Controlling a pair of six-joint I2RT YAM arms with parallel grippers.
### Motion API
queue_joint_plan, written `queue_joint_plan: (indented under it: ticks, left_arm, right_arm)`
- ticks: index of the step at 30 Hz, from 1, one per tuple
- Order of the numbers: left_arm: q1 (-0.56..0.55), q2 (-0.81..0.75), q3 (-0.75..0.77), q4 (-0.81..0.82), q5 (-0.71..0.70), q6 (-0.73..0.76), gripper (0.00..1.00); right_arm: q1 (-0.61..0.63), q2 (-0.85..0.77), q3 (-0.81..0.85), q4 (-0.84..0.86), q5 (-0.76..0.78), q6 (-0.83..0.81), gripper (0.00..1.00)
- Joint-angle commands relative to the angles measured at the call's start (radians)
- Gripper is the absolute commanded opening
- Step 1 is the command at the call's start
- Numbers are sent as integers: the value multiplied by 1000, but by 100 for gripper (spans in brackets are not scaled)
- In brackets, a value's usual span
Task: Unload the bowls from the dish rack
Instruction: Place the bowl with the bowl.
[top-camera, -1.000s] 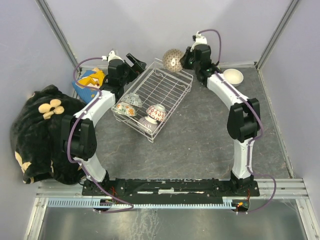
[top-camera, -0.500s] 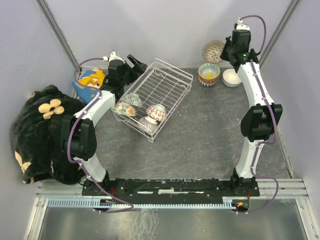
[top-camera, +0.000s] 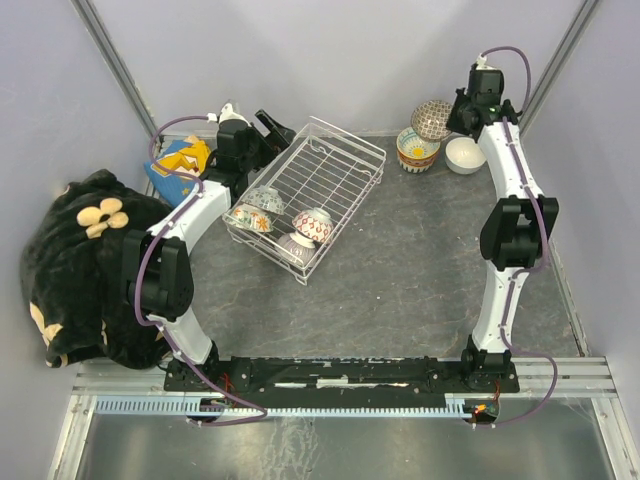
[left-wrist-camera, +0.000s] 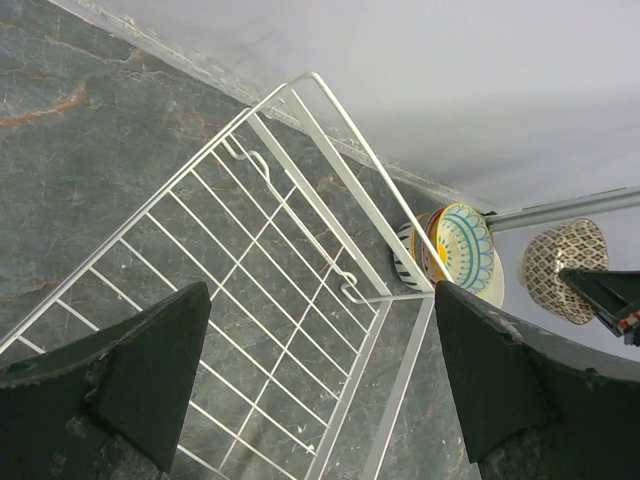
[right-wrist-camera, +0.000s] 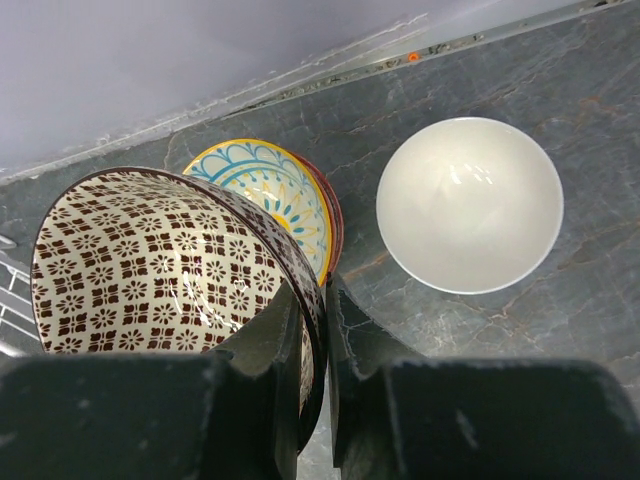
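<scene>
As right pincer nips bowl, round, glossy

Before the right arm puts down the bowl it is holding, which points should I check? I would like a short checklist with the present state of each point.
1. Grip: the right gripper pinches the rim of the brown-patterned bowl. Ok.
2. Landing place: the stack of bowls lies right beside the held bowl, and its top bowl is empty. Ok.
3. Neighbour: the white bowl stands apart from the stack. Ok.
4. Height of the held bowl above the stack: cannot tell.
5. Left gripper: open over the dish rack, far from the right arm. Ok.
6. Rack emptied: bowls lie in it. Not ok.
</scene>
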Motion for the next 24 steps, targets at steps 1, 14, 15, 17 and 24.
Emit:
queue_joint_plan:
  ticks: [1,14,15,17,24]
  left_arm:
    - [-3,-11,53,-6,3,8,99]
    - [-3,7,83,-28,-13,16,99]
    - [-3,9,84,-28,-13,17,99]
    - [-3,15,89,-29,-13,16,99]
    - [-3,25,97,-31,-13,16,99]
  right_arm:
    - [6,49,119,13,-26,8,1]
    - [7,183,225,7,-16,13,1]
    - [7,190,228,7,-16,12,1]
    - [7,198,233,5,-16,11,1]
    - [7,220,243,4,-9,10,1]
